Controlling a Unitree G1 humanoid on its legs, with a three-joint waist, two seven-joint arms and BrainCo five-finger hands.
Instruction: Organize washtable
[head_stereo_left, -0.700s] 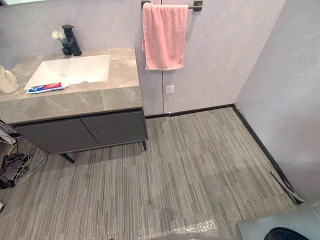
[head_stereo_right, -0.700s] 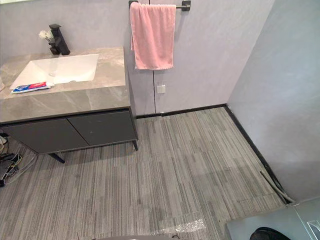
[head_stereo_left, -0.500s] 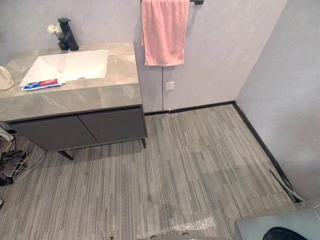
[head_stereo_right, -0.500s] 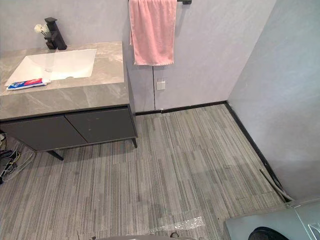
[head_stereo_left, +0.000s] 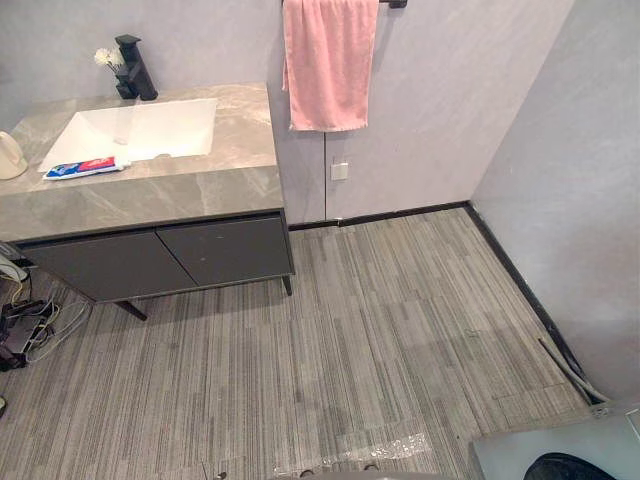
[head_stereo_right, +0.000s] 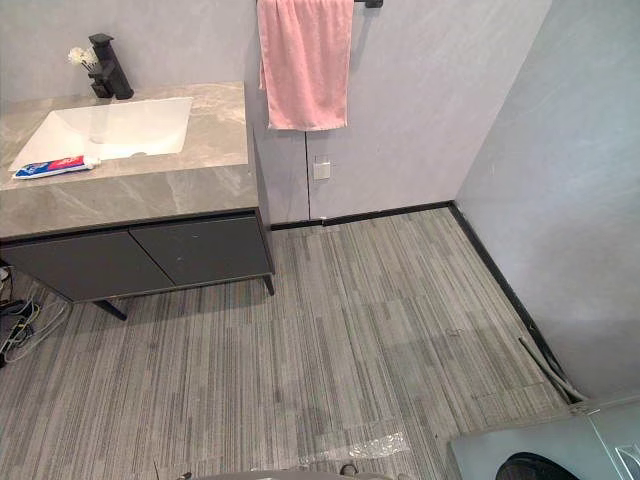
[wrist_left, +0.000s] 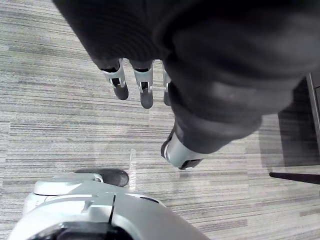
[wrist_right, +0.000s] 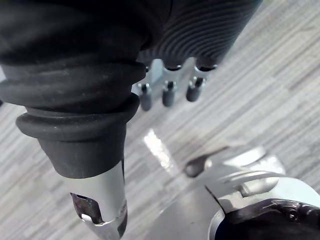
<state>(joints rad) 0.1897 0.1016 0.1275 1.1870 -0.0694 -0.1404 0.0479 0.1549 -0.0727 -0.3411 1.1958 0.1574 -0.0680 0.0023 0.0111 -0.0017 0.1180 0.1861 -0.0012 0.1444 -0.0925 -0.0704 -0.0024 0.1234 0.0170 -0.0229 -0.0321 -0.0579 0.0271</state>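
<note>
Sliding slightly upward across both eye views since earlier, from camera motion alone, with nothing displaced. Hanging released and empty over the striped floor (head_stereo_left: 350, 330): left hand (wrist_left: 144, 90), straight-fingered, and right hand (wrist_right: 168, 92) likewise. Standing well apart from both, washtable (head_stereo_left: 150, 200), carrying toothpaste tube (head_stereo_left: 85, 168) at the front edge of white sink (head_stereo_left: 140, 130), black faucet (head_stereo_left: 135, 70) behind, pink towel (head_stereo_left: 325, 65) hanging on the wall beside.
</note>
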